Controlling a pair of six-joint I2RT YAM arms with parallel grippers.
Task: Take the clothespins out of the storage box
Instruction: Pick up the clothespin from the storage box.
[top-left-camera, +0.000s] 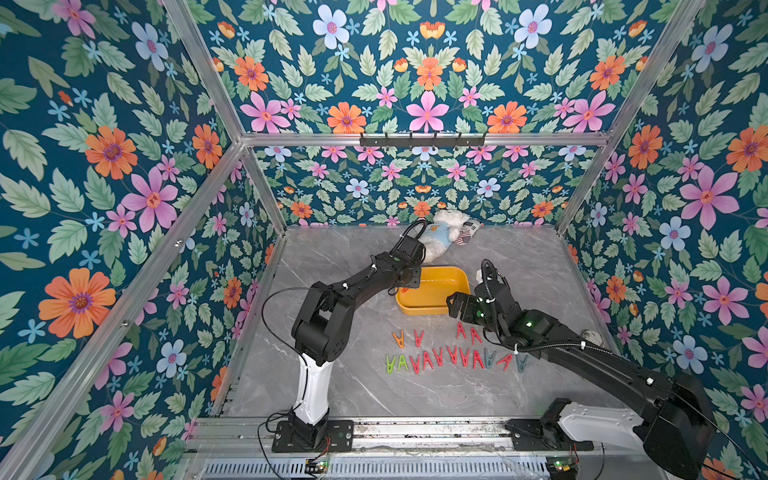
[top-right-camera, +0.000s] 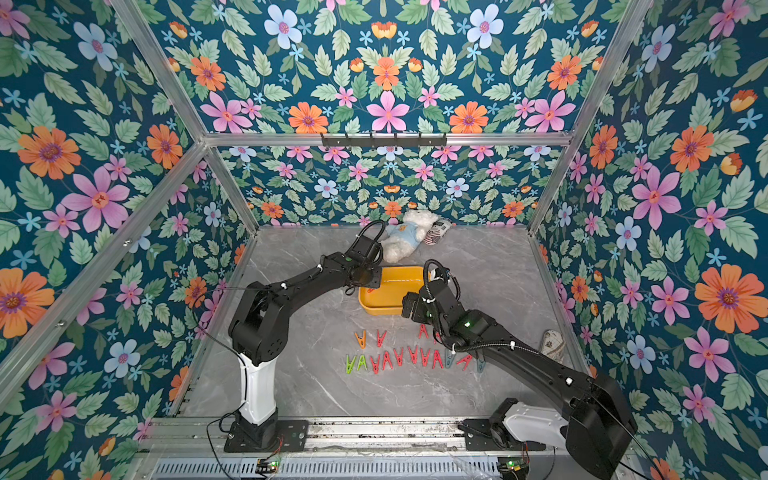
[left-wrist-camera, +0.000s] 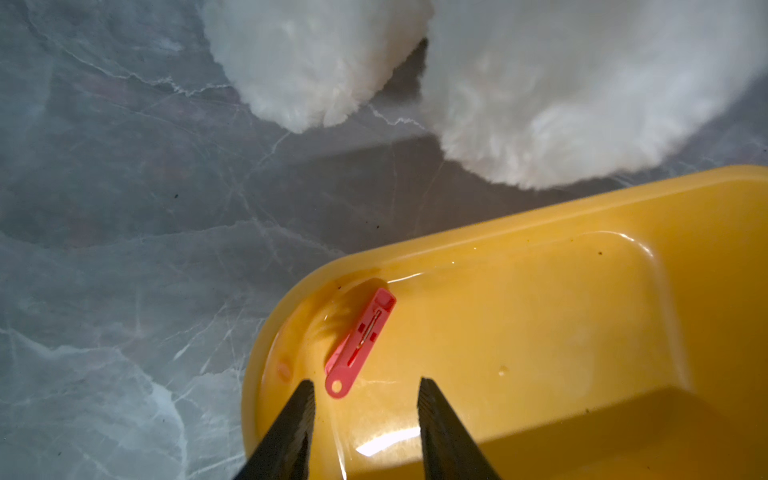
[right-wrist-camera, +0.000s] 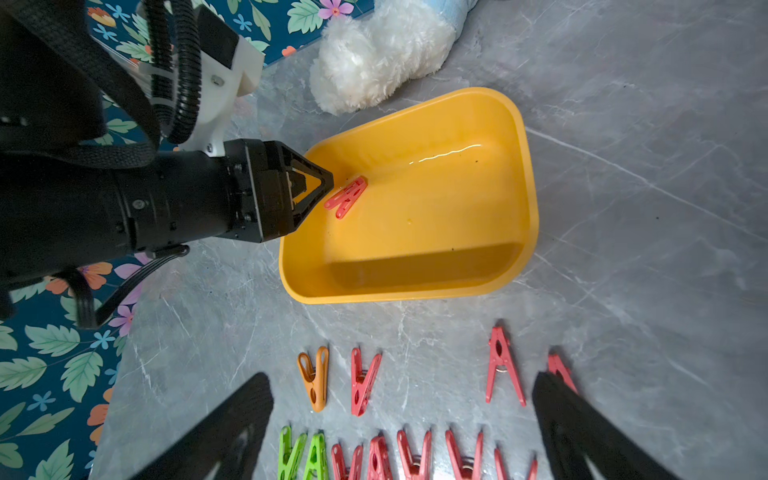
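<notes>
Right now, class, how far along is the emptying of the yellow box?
Nearly finished. Done: two rows of clothespins lie on the table outside the storage box. In hand: nothing gripped; the left gripper, jaws apart, hangs at one red clothespin in the box's corner; the right gripper is open above the rows. Left: that one red clothespin.

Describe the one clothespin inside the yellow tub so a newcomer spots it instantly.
Find the yellow storage box mid-table, in front of the white plush bear. One red clothespin lies in its corner, just ahead of the left end effector. It is the only pin inside the box; the other clothespins lie in rows on the table.
</notes>
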